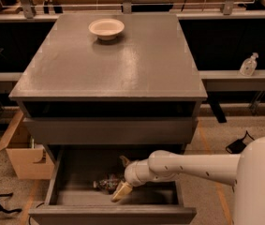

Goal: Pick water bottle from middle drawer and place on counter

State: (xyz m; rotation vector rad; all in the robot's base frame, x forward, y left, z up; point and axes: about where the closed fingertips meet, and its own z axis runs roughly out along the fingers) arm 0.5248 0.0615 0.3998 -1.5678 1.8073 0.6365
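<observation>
Water bottle [106, 184]: a small clear crinkled bottle lying on its side on the floor of the open drawer, below the counter's front edge and a little left of the counter's middle. Its label shows patches of several colours.
Counter [122, 64]: a large flat grey rectangular cabinet top with a soft sheen, filling the centre of the view and overhanging the drawers beneath it.
Robot arm [193, 165]: a thick white arm reaching in from below and right of the counter, extending leftward into the open drawer.
Middle drawer [113, 214]: a wide grey box drawer, pulled fully out from under the counter's front edge, its plain front nearest the camera.
Upper drawer front [108, 131]: a flat grey panel directly under the counter, pushed in.
Cardboard box [24, 158]: an open brown box on the floor, below and left of the counter.
Bowl [106, 28]: a shallow pale bowl standing on the counter, near its far edge and left of centre.
Gripper [118, 178]: inside the drawer under the counter's front, at the bottle's right end. Its two tan fingers [121, 191] are spread apart, one toward the drawer's back and one toward its front, not closed on anything.
Pump dispenser bottle [248, 65]: a small clear bottle upright on a ledge, well to the right of the counter.
</observation>
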